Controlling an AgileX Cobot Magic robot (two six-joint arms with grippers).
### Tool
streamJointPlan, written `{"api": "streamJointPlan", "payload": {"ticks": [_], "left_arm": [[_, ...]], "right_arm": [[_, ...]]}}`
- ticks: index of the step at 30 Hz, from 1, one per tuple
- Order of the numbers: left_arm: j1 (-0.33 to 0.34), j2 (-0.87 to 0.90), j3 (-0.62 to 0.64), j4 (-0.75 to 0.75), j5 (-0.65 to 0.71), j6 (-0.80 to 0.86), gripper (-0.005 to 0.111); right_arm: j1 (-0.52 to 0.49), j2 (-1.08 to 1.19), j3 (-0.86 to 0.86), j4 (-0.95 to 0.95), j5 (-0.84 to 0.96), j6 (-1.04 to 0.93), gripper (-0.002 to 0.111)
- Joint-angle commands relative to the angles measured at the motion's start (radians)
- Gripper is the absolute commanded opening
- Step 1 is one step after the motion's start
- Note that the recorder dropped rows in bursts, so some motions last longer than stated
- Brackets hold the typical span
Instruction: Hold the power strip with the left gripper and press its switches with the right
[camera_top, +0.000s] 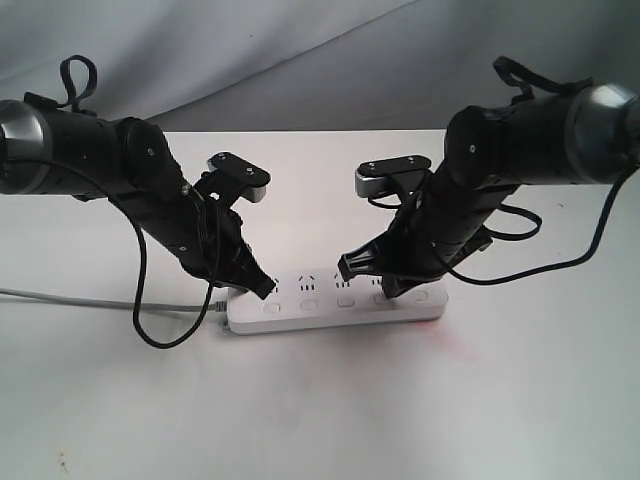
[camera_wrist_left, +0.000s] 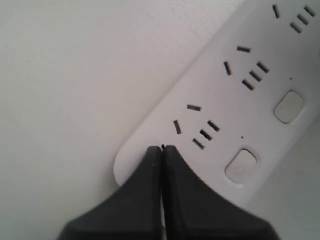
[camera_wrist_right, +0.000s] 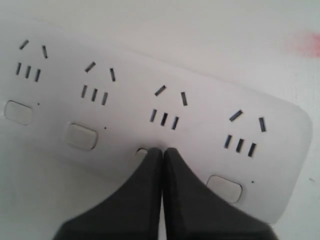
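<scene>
The white power strip (camera_top: 335, 318) lies flat across the middle of the table, its thin grey cord (camera_top: 60, 297) running off to the left. My left gripper (camera_top: 262, 287) is shut, and its joined tips (camera_wrist_left: 162, 148) rest on top of the strip's (camera_wrist_left: 150, 132) cord end, beside the first socket. Nothing is between the fingers. My right gripper (camera_top: 385, 291) is also shut. Its tips (camera_wrist_right: 162, 150) sit on the second switch from the far end, of which only a corner (camera_wrist_right: 142, 150) shows. Other switches (camera_wrist_right: 81, 136) (camera_wrist_right: 224, 188) (camera_wrist_left: 241, 165) are uncovered.
The strip lies on a white table (camera_top: 320, 420) with a grey cloth backdrop (camera_top: 300, 60) behind. A loose black cable (camera_top: 160, 335) loops down from the left arm onto the table. A faint reddish mark (camera_wrist_right: 305, 42) shows on the table past the strip's free end.
</scene>
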Motion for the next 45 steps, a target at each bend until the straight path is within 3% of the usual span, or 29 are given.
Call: {"api": "streamJointPlan", "payload": {"ticks": [1,30,39,45], "left_arm": [[-0.005,0.007,-0.002,0.005,0.002,-0.01,0.0],[-0.005,0.007,-0.002,0.005,0.002,-0.01,0.0],[-0.005,0.007,-0.002,0.005,0.0,-0.01,0.0],[-0.005,0.007,-0.002,0.005,0.0,-0.01,0.0]], "right_arm": [[0.009,0.015,0.002,0.031,-0.027,-0.01,0.0],[0.009,0.146,0.015,0.033,-0.01,0.007,0.0],[0.018,-0.003,0.014,0.077,-0.087,0.005,0.0],[0.086,-0.013,0.014,0.08,-0.109,-0.015,0.0]]}}
